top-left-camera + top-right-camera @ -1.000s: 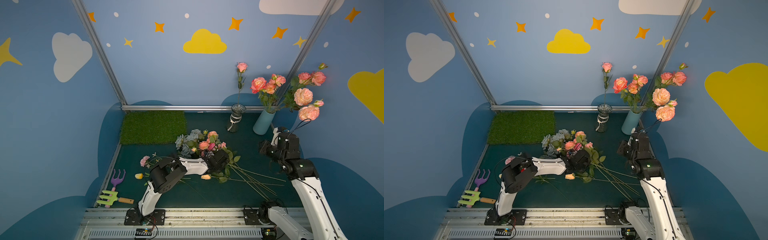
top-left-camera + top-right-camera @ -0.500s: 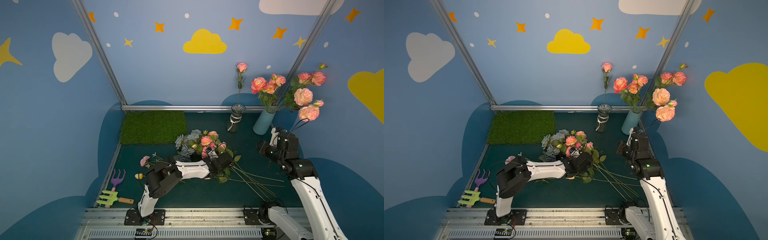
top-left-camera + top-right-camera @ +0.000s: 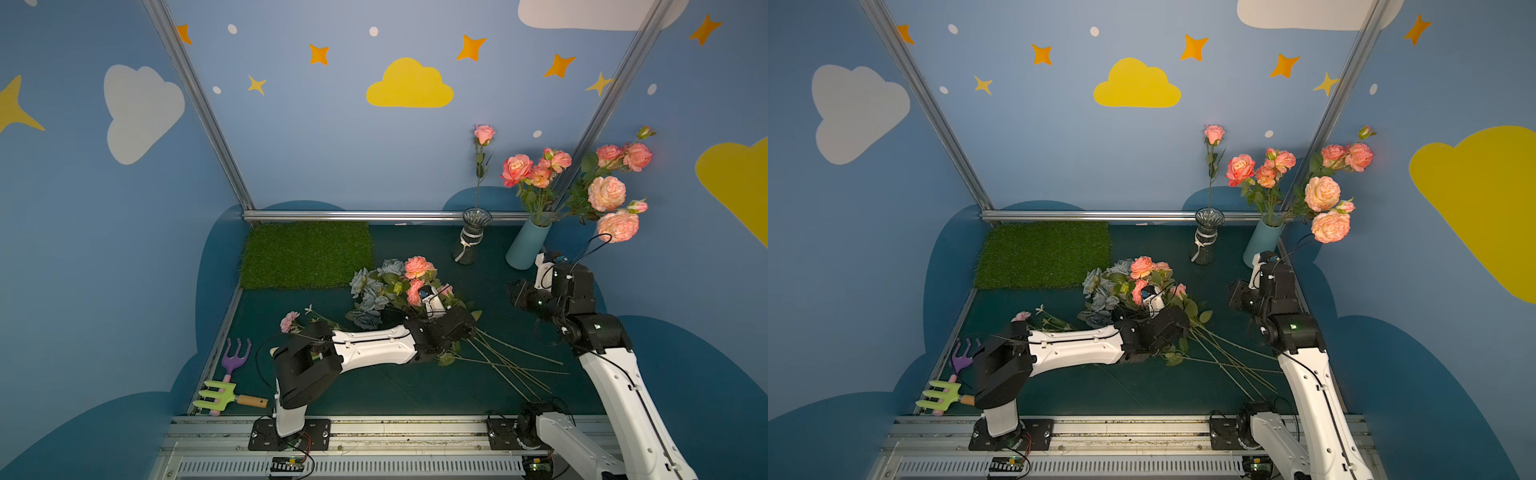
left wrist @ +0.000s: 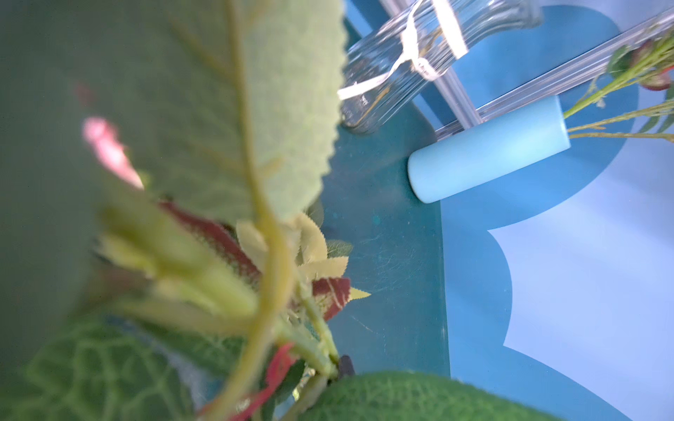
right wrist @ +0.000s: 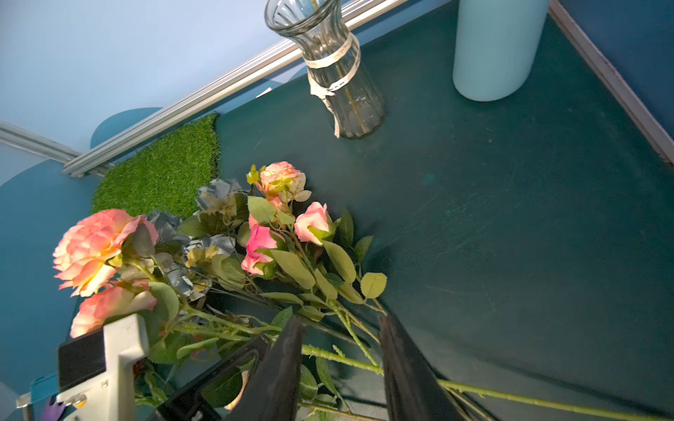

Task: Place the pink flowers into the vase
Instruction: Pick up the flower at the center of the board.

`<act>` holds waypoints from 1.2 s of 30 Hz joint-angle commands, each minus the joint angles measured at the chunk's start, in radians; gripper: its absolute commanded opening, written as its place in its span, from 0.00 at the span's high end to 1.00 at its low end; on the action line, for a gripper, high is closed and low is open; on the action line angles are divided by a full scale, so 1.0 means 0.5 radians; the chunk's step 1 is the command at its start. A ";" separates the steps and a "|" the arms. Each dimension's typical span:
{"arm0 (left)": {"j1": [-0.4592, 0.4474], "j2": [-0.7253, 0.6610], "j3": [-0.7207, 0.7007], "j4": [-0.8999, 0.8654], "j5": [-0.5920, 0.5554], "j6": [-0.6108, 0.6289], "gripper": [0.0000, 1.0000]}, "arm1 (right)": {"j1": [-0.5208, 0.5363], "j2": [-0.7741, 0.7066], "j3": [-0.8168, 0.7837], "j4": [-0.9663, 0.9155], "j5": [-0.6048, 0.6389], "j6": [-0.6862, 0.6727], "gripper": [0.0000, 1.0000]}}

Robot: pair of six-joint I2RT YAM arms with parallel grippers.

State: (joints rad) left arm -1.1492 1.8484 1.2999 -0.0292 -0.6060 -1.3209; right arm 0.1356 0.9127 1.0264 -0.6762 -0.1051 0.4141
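pink flowers (image 3: 417, 266): coral-pink blooms, thin green stems, serrated leaves; left hand (image 3: 465, 322) clenched on stems; right hand (image 5: 341, 322) released.

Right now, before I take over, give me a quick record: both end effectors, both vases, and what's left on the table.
left end effector: shut, seemingly on a pink flowers stem, inside the pile
right end effector: open, empty, raised
blue vase: upright, several pink flowers in it
glass vase: upright, one pink flower
pile: pink and grey-blue flowers mixed, lying on the table
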 commanded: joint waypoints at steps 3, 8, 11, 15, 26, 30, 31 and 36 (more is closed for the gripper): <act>0.023 -0.161 0.000 0.033 -0.223 0.358 0.98 | 0.079 0.095 0.004 0.086 -0.237 -0.053 0.62; 0.107 -0.307 -0.112 0.058 -0.188 0.452 0.98 | 0.144 0.182 0.021 0.123 -0.376 -0.058 0.63; 0.157 -0.414 -0.200 0.064 -0.186 0.484 0.98 | 0.188 0.228 0.040 0.131 -0.424 -0.067 0.63; 0.239 -0.601 -0.305 0.097 -0.145 0.644 0.98 | 0.261 0.268 0.070 0.152 -0.490 -0.083 0.63; 0.701 -0.997 -0.264 0.035 0.640 1.200 0.98 | 0.482 0.385 0.236 0.334 -0.751 -0.127 0.64; 0.913 -1.067 -0.267 0.089 1.021 1.249 0.98 | 0.569 0.497 0.348 0.413 -0.913 -0.162 0.64; 0.969 -1.067 -0.247 0.083 1.133 1.252 0.98 | 0.597 0.531 0.384 0.419 -0.922 -0.175 0.64; 1.159 -1.003 -0.006 -0.091 1.649 1.357 0.98 | 0.785 0.691 0.570 0.430 -0.904 -0.276 0.64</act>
State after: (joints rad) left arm -0.5991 1.3449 1.2278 -0.0441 -0.0063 -0.7063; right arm 0.4885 1.2301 1.2545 -0.4873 -0.5304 0.3241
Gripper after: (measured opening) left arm 0.048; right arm 0.358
